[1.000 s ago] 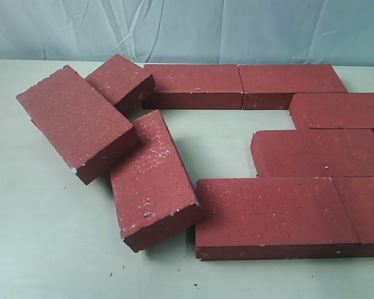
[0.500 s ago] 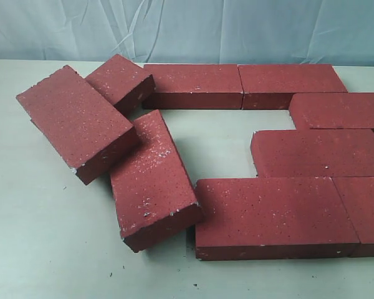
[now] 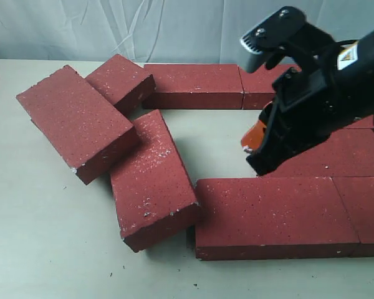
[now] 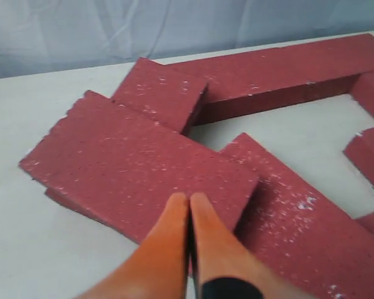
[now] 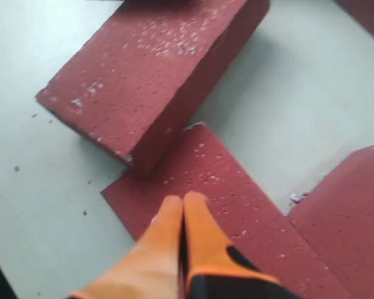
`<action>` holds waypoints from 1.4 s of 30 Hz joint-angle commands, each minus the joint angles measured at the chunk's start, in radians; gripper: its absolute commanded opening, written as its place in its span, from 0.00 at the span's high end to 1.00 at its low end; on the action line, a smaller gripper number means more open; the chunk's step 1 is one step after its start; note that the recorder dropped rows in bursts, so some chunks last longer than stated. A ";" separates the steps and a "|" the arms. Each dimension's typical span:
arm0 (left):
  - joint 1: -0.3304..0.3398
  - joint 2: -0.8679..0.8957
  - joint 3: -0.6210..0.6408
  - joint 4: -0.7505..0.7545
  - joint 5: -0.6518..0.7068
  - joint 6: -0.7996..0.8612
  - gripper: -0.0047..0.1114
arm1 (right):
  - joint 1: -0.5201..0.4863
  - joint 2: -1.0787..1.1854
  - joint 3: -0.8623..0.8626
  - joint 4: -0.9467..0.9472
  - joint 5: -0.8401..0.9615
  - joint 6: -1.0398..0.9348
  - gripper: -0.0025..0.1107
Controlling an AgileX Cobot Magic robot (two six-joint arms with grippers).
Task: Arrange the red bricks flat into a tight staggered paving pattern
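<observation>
The right tool (image 3: 252, 137), tips pressed together and empty, hangs above the front-row brick (image 3: 274, 212). Pushing the skewed brick (image 3: 153, 180) beside it could drag the overlapping brick (image 3: 75, 121), apparently propped on it, off across the tabletop (image 3: 43, 249).

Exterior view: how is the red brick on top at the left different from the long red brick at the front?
The dark-red speckled brick at the left leans tilted on another brick; the dark-red speckled brick at the front lies flat on the table. The left brick sits slanted to the rows; the front brick lines up end to end with its neighbour. Both share the same shape, colour and grainy look.
</observation>
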 commanded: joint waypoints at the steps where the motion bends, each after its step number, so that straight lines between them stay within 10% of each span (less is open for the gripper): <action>1: -0.009 0.044 0.003 -0.221 0.072 0.265 0.96 | 0.042 0.078 -0.062 0.027 0.099 -0.022 0.99; 17: -0.009 0.516 -0.105 -0.328 0.037 0.650 0.96 | 0.239 0.365 -0.077 0.196 0.073 -0.472 0.99; 42: -0.009 0.645 -0.151 -0.340 -0.002 0.650 0.96 | 0.297 0.535 -0.172 -0.361 -0.120 -0.071 0.99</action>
